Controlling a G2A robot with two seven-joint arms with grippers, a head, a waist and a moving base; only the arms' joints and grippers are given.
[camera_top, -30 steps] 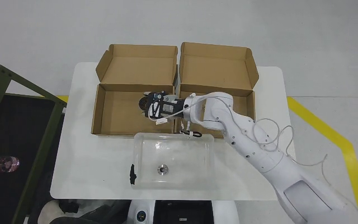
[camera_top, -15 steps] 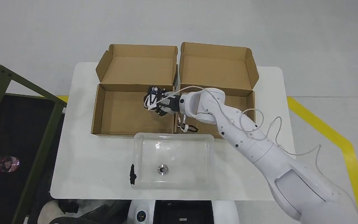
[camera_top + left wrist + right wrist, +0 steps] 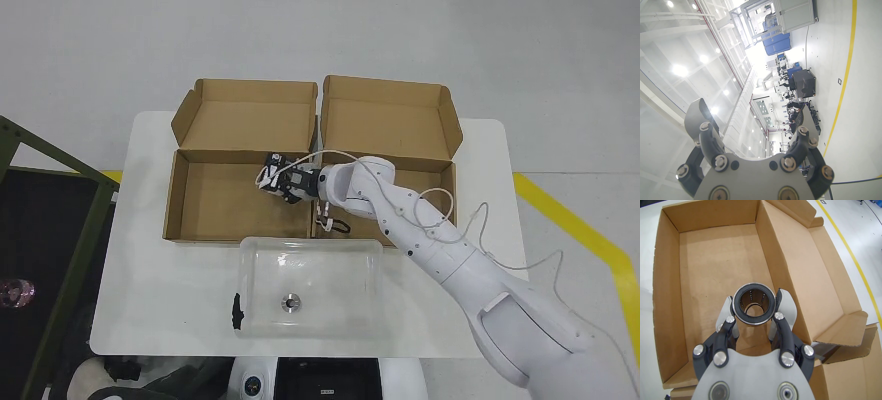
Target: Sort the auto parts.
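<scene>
While its two fingers press on opposite sides of the bearing (image 3: 754,319), the right gripper (image 3: 755,298) has that metal cylinder firmly in its grasp; the bearing's open end faces the wrist camera, with rows of small balls showing inside the bore; it hangs over the floor of the left cardboard box (image 3: 715,262), near the wall next to the right cardboard box (image 3: 844,370); whether it touches the floor cannot be told. In the top view the right gripper (image 3: 272,180) sits over the right part of the left cardboard box (image 3: 210,205); the right cardboard box (image 3: 440,190) stands just beside it, both with lids folded back. The left gripper (image 3: 751,113) points up at the hall ceiling, its fingers spread apart with nothing between them. Nearer the robot on the white table (image 3: 140,280) a clear bin (image 3: 310,262) holds a small metal ring (image 3: 291,302); a black part (image 3: 237,310) lies at its left wall.
</scene>
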